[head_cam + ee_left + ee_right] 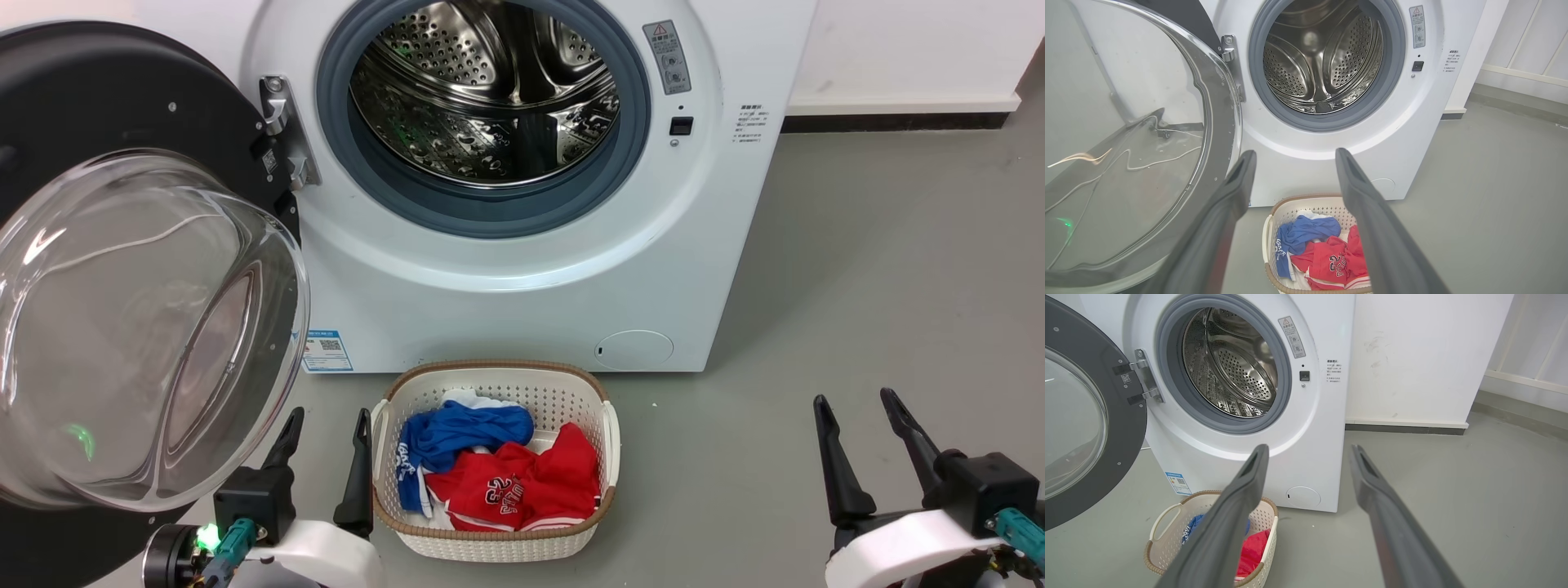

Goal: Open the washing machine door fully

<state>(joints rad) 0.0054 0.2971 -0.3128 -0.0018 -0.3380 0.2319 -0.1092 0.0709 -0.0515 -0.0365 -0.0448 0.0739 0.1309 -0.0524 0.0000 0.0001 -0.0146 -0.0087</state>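
Washing machine door standing wide open on the hinge at my left, both grippers low and empty.

From the head camera I see the door's glass bowl bulging toward me, its lower right edge just above and beside my left gripper. That gripper's fingers are spread and hold nothing, and I cannot tell whether they touch the door. My right gripper is well apart from the door, likewise spread and empty, over bare grey floor. A laundry basket of red and blue clothes sits between the grippers, just before the white machine. The steel drum is exposed.
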